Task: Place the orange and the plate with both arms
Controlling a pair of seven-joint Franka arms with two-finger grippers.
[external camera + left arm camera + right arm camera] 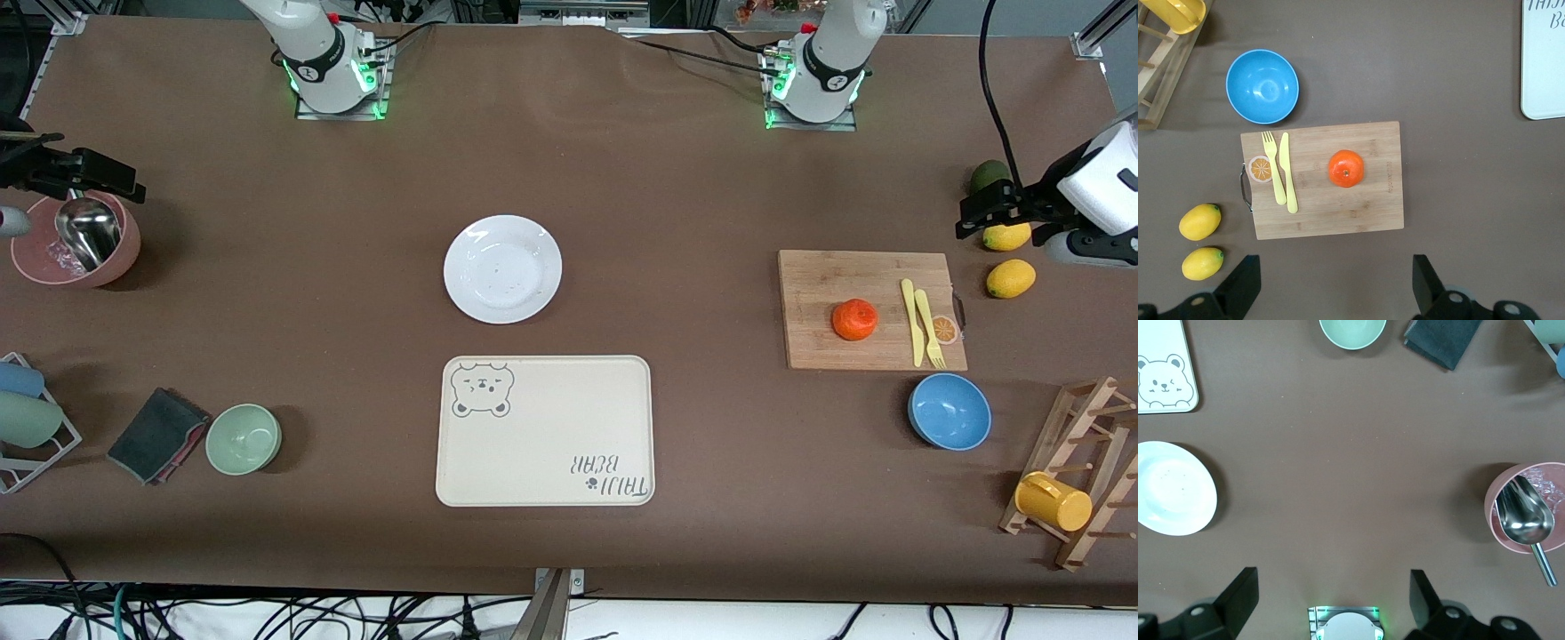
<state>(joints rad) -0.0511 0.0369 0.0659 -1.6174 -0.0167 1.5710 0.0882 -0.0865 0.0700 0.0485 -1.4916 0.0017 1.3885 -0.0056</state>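
The orange (854,319) lies on a wooden cutting board (871,309) toward the left arm's end of the table, and the left wrist view shows the orange (1346,168) on that board too. The white plate (502,268) sits bare mid-table, and the plate (1171,488) also appears in the right wrist view. My left gripper (987,210) hangs open high over the lemons beside the board, with nothing between its fingers (1238,288). My right gripper (89,169) hangs open high over the pink bowl, holding nothing, its fingers (1238,600) spread wide.
A cream bear-print tray (544,431) lies nearer the camera than the plate. A yellow fork and knife (921,324) share the board. Around it are a blue bowl (949,411), lemons (1010,278) and a wooden rack with a yellow mug (1053,502). A pink bowl with a scoop (76,240), a green bowl (244,438) and a dark cloth (158,436) lie toward the right arm's end.
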